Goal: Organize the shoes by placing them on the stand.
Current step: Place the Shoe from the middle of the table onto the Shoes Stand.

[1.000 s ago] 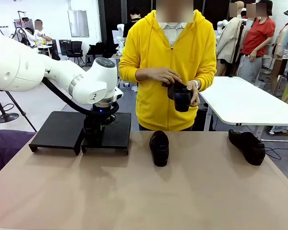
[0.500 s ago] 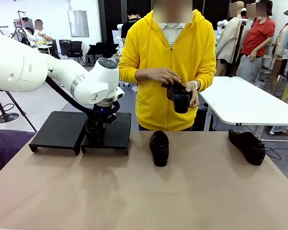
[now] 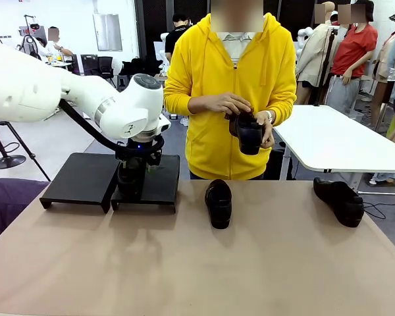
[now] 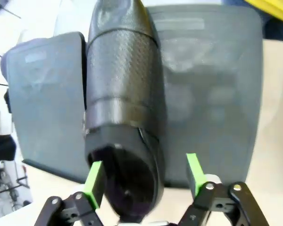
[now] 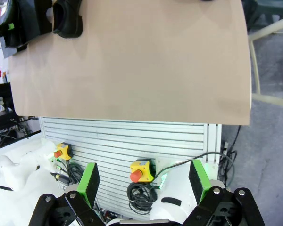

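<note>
Shoe on the stand [image 4: 122, 94] is the piece in play. It lies sole-down on the stand [image 4: 217, 94], lengthwise along the inner edge of one section, close by the seam with the other. Its toe points to the far side and its heel opening faces the robot. Set this close to the seam, it leaves the rest of that section bare, which I judge is room for its partner.

The left gripper [image 4: 144, 179] sits directly over the heel with its jaws spread. One green pad is just beside the heel and the other stands clear of it. It grips nothing, so the shoe appears to rest under its own weight. A straight lift looks enough to clear it, though the near pad could drag the heel if the arm drifts sideways.

The middle shoe [image 3: 218, 204] lies on the bench [image 3: 184, 276], apart from the stand, and looks the easiest next pick. The right-hand shoe [image 3: 340, 201] lies at an angle near the bench's far right corner. A person [image 3: 230, 72] at the far side holds the held shoe [image 3: 248, 135] in both hands at waist height, probably to hand over or set down.

The right gripper [image 5: 144, 181] is spread and empty. It hangs off the robot's side of the bench, looking down on the near edge and clear of the work.
</note>
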